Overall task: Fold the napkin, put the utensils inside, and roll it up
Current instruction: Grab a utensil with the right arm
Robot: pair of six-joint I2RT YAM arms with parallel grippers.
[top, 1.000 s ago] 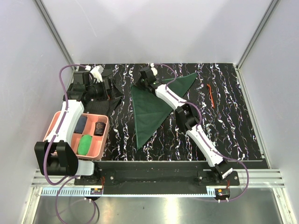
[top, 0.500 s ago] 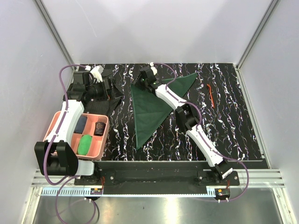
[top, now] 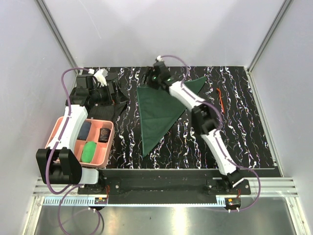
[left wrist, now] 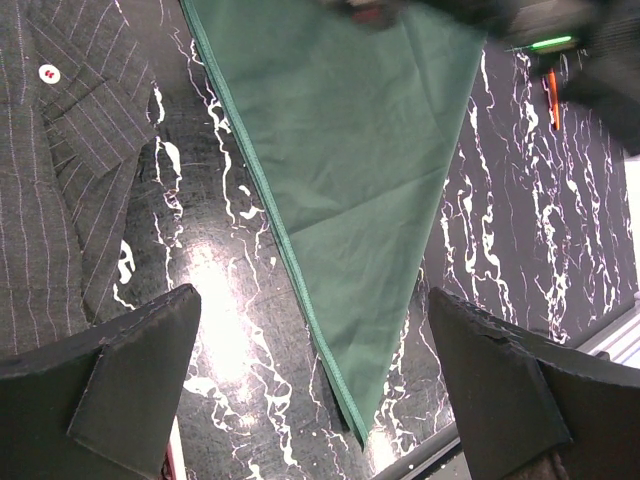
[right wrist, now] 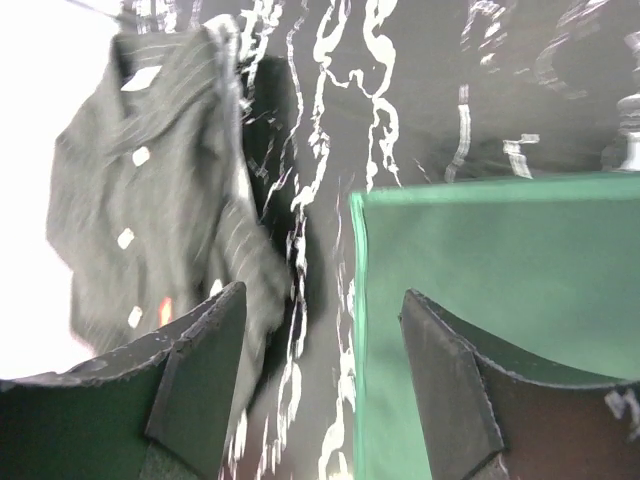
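I see the napkin (top: 157, 110) lying as a triangle mid-table, the fork (top: 220, 99) apart at its 3 o'clock. Right gripper (right wrist: 322, 295) hangs, jaws apart, over its 11 o'clock corner, seemingly clear of it; left gripper (left wrist: 312, 295) gapes empty at its 9 o'clock.

Look at the left arm (top: 71, 128) and right arm (top: 220, 149): white shells, black joints and bases, purple cables (top: 172, 56) looping off them, chunky black wedge fingers (left wrist: 130, 385).
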